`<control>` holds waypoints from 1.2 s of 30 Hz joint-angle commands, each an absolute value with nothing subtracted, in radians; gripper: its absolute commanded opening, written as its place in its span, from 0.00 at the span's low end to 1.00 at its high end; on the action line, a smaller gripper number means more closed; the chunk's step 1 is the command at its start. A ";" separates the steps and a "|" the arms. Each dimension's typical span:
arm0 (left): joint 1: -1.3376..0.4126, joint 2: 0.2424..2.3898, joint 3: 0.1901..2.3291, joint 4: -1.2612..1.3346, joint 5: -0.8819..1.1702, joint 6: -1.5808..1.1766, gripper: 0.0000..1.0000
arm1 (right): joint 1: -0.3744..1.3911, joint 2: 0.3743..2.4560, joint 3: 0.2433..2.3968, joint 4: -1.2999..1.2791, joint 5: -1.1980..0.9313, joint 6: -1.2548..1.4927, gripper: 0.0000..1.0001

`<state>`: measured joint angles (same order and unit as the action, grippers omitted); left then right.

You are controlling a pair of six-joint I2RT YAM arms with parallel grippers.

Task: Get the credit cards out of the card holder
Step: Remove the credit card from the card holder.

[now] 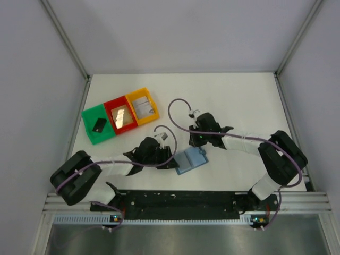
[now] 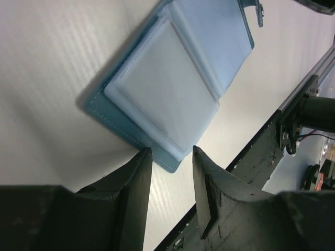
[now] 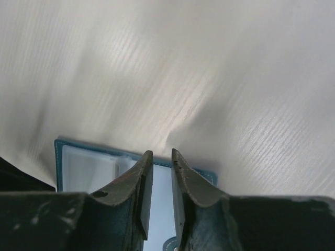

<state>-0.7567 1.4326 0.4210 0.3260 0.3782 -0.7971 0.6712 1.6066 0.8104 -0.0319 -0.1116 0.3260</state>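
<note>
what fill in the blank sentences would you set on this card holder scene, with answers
1. The card holder lies ___ on the table, its pale inner pockets facing up.
2. In the row of trays, the ___ one sits between the green tray and the yellow tray.
3. The small black item lies in the ___ tray.
Missing words: open; red; green.
</note>
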 commanded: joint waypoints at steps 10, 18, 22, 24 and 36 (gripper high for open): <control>-0.735 0.948 0.261 0.238 0.020 -0.868 0.42 | 0.969 1.371 0.747 -0.092 0.043 0.091 0.52; -0.733 0.793 0.215 0.149 -0.112 -0.873 0.42 | 1.064 1.414 0.701 -0.034 0.075 0.066 0.61; -0.733 0.773 0.203 0.144 -0.114 -0.879 0.42 | 1.106 1.434 0.707 -0.026 0.094 0.060 0.61; -0.735 0.781 0.204 0.144 -0.104 -0.880 0.43 | 1.112 1.450 0.712 -0.025 0.103 0.060 0.60; -0.733 0.810 0.215 0.155 -0.069 -0.881 0.43 | 1.144 1.548 0.715 -0.055 0.156 0.043 0.53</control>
<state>-0.7372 0.8013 0.2176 0.1318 -0.0795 -0.8711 1.1290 1.5162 0.7025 -0.0444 0.1223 0.0509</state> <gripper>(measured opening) 0.427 0.564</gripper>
